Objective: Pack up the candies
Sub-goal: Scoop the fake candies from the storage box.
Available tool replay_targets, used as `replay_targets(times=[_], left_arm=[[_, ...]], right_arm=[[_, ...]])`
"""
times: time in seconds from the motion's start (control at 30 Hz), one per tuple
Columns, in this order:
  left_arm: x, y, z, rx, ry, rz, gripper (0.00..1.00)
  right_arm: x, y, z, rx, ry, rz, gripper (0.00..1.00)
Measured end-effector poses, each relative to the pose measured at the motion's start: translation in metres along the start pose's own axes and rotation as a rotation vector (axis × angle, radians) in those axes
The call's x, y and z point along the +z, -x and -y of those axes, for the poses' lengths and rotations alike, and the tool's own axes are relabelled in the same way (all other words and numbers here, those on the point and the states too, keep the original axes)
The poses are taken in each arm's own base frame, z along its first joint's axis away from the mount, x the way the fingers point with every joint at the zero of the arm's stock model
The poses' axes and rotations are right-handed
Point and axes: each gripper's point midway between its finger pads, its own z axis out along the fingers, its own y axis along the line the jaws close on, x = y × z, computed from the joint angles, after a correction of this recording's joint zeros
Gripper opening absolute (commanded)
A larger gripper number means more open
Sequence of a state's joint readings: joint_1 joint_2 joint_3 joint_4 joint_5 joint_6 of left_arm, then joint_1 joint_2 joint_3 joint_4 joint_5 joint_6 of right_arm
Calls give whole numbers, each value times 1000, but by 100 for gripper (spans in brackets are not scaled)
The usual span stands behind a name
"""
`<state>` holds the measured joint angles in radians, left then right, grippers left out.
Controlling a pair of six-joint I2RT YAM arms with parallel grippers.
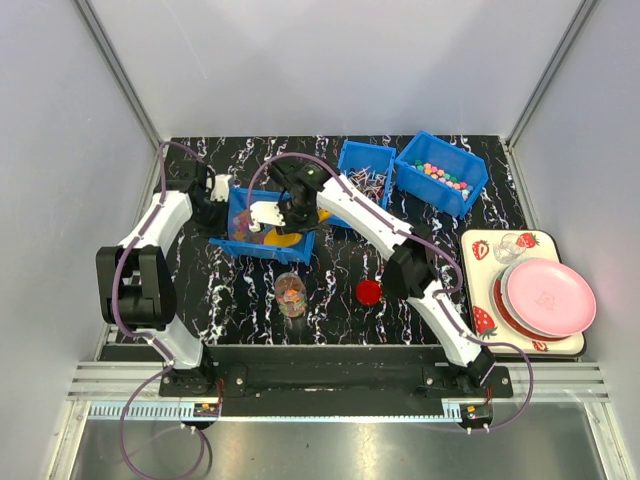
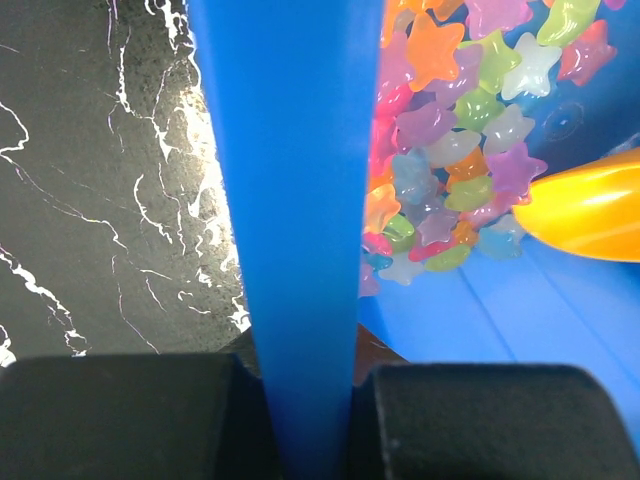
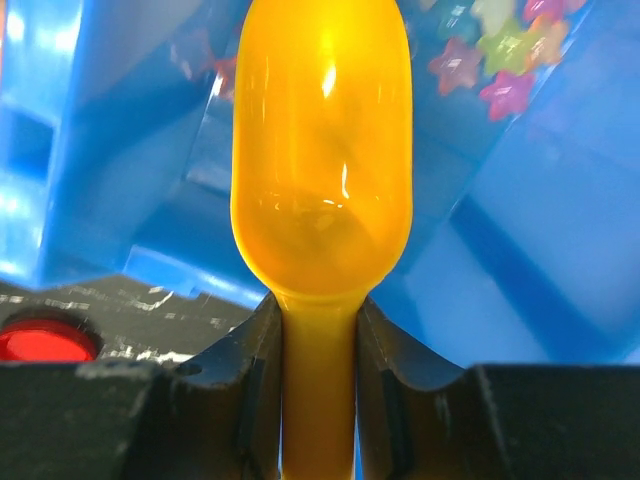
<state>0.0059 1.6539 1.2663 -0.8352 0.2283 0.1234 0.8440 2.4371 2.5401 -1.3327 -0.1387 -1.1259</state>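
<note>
Colourful star-shaped candies (image 2: 450, 150) lie heaped in a blue bin (image 1: 262, 232) that stands tilted on the table's left. My left gripper (image 2: 305, 400) is shut on this bin's left wall (image 2: 300, 200); from above, the left gripper (image 1: 221, 203) sits at the bin's left edge. My right gripper (image 3: 318, 350) is shut on the handle of a yellow scoop (image 3: 320, 150). The scoop's bowl looks empty and hangs inside the bin, short of the candies (image 3: 500, 50). Seen from above, the right gripper (image 1: 284, 212) is over the bin, with the scoop (image 1: 283, 239) below it.
A small clear jar (image 1: 291, 296) holding candies stands in front of the bin, with a red lid (image 1: 368, 292) to its right. Two more blue bins (image 1: 365, 165) (image 1: 442, 172) with sweets stand at the back. Stacked plates (image 1: 545, 296) rest on a tray at the right.
</note>
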Motion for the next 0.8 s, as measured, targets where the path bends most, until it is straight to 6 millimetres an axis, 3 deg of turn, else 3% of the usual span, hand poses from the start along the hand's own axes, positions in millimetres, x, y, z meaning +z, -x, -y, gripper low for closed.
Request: replay_targets(times=[0.43, 0.8], left_arm=[[-1, -3, -2, 1, 4, -9, 0], [-1, 2, -20, 2, 80, 9, 0]], right_arm=[[44, 40, 15, -13, -45, 113, 0], [67, 51, 22, 109, -72, 183, 0]])
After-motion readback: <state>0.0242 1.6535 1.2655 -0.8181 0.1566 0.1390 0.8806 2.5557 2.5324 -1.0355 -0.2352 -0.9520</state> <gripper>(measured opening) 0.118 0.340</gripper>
